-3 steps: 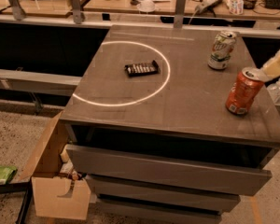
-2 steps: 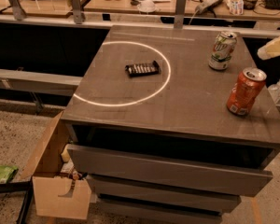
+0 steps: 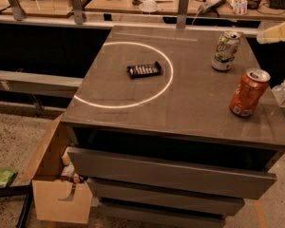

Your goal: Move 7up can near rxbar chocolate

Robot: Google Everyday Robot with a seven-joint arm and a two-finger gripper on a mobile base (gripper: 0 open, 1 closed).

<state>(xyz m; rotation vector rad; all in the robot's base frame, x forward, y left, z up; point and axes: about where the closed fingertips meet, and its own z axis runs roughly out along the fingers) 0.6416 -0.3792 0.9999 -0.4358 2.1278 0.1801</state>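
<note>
- Pincer (image 3: pixel 277 33): pale shape cut off by the right frame edge; whether it is apart or together, cannot tell. Over the last few seconds it moved level from beside the orange can's top toward the back, probably re-aiming at the proper can.
- Table (image 3: pixel 180 113): below and left of the pincer.
- Orange can (image 3: pixel 249 92): below the pincer, apart.
- 7up can (image 3: pixel 226 50): just left of the pincer, untouched; upright, long axis vertical, top up.
- rxbar chocolate (image 3: pixel 144 69): far left, flat, long axis roughly left-right.
</note>
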